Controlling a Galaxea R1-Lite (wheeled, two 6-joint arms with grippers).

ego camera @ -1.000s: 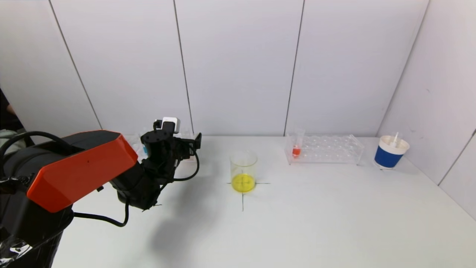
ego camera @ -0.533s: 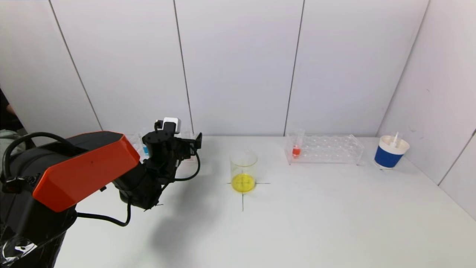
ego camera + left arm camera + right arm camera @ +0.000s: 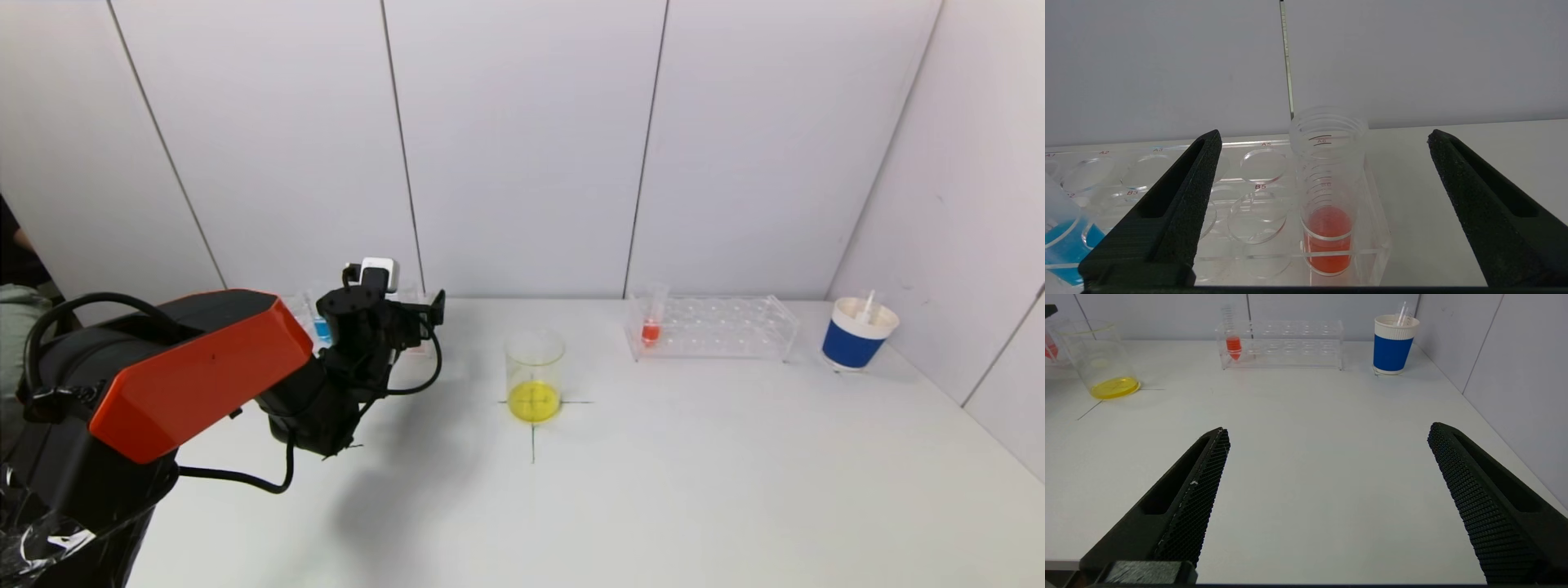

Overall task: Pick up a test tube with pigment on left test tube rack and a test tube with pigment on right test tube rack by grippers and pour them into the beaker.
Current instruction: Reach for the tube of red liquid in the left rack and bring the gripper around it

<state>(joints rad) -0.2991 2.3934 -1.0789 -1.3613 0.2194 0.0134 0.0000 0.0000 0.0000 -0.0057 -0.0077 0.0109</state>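
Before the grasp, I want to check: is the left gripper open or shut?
Open. The left gripper has its jaws spread wide, the red test tube standing untouched between them.

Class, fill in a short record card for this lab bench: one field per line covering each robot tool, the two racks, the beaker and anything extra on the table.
left tool: open, fingers either side of the red tube, not touching
left rack: red tube, blue tube
right tool: open, high over bare table, idle
right rack: one red-orange tube at its left end
beaker: upright on cross mark, yellow liquid
extra: blue paper cup
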